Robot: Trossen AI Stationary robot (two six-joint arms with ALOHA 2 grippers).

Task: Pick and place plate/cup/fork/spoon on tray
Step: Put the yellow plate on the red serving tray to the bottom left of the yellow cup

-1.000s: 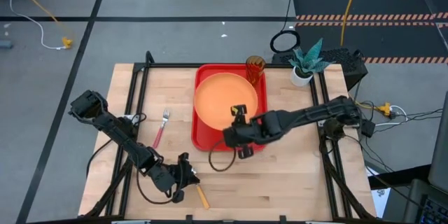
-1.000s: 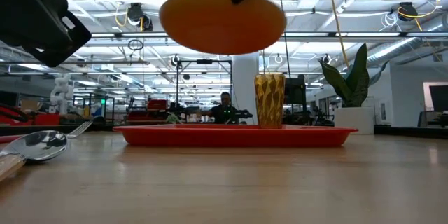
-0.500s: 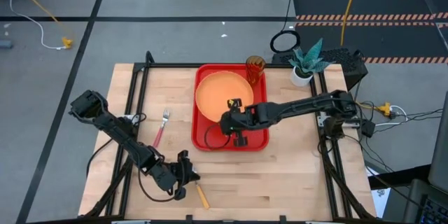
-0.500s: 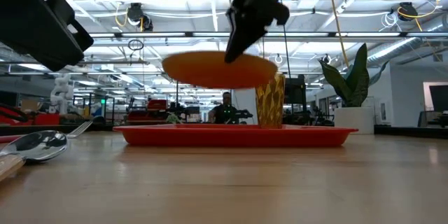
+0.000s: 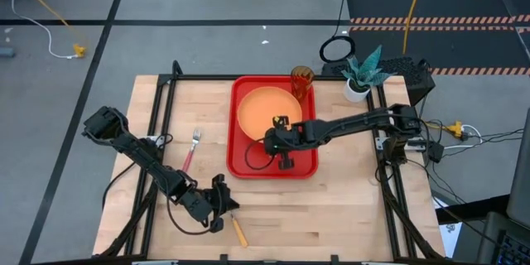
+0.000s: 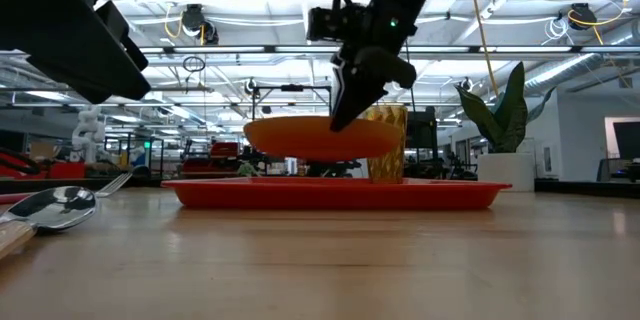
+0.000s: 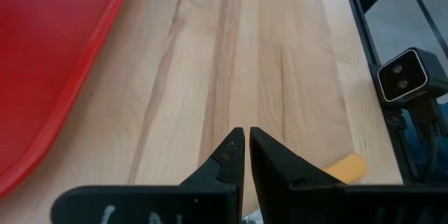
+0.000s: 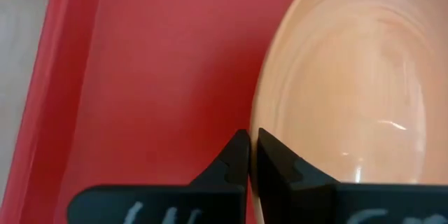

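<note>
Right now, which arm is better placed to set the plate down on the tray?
The right arm. Its end effector grips the plate just above the tray. The left end effector is down by the spoon, off the tray.

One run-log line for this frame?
right hand: shut on plate, held just above tray | cup: on tray | left hand: shut, empty, by spoon | fork: table
</note>
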